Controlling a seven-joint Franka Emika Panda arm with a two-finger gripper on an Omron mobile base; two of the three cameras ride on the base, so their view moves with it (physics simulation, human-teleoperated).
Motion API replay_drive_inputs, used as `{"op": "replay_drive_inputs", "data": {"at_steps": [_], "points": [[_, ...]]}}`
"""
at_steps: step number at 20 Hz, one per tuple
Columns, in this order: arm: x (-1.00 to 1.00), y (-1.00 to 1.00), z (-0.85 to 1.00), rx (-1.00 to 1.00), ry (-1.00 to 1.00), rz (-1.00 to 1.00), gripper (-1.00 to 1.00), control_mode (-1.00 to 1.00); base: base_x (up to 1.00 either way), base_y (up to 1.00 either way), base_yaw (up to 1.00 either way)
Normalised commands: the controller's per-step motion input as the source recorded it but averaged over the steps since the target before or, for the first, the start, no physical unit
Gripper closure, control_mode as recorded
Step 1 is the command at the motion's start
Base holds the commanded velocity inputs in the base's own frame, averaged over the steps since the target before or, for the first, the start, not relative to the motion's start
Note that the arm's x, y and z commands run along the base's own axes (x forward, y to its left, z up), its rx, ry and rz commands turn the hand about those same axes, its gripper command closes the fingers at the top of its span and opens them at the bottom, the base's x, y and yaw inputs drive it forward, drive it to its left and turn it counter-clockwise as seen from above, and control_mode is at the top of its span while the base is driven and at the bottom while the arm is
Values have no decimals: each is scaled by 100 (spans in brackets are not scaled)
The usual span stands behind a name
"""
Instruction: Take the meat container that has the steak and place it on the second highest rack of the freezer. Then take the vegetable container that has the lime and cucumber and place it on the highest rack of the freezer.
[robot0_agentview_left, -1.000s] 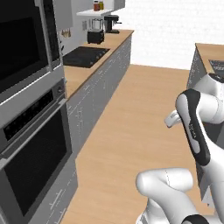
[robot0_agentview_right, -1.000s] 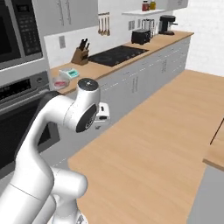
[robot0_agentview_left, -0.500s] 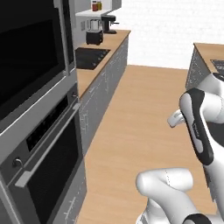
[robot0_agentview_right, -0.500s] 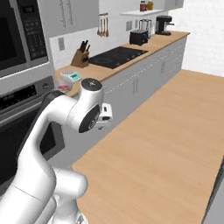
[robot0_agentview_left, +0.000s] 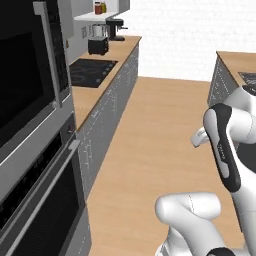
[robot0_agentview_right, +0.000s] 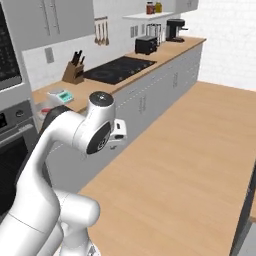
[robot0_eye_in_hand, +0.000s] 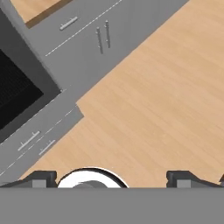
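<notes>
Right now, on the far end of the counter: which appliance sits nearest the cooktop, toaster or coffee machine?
The black toaster. It stands just past the cooktop, while the coffee machine sits further along, towards the counter's far end.

Black oven stack: one, tall, built-in, with one long grey bar handle on the lower door
Black flat cooktop: one, set into the wooden counter
Black toaster: one
Black coffee machine: one
Wooden knife block with dark handles: one
Hanging utensils on the white wall: a small cluster, three as far as can be told
Jars on the white shelf: two, one reddish, one yellow-green
Pale green flat device on the counter: one
Wall outlet plates: two visible
Grey vertical cabinet bar handles: two, side by side, in the hand view
Wooden counters: two, the second across the floor
</notes>
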Motion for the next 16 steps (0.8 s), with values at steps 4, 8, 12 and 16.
{"op": "replay_drive_inputs", "data": {"at_steps": [4,8,12,16], "points": [[0,0,0,0,0,0,-100,100,100,-11,0],[0,0,0,0,0,0,-100,100,100,-8,1],[0,0,0,0,0,0,-100,100,100,-3,4],[0,0,0,0,0,0,-100,100,99,0,3]]}}
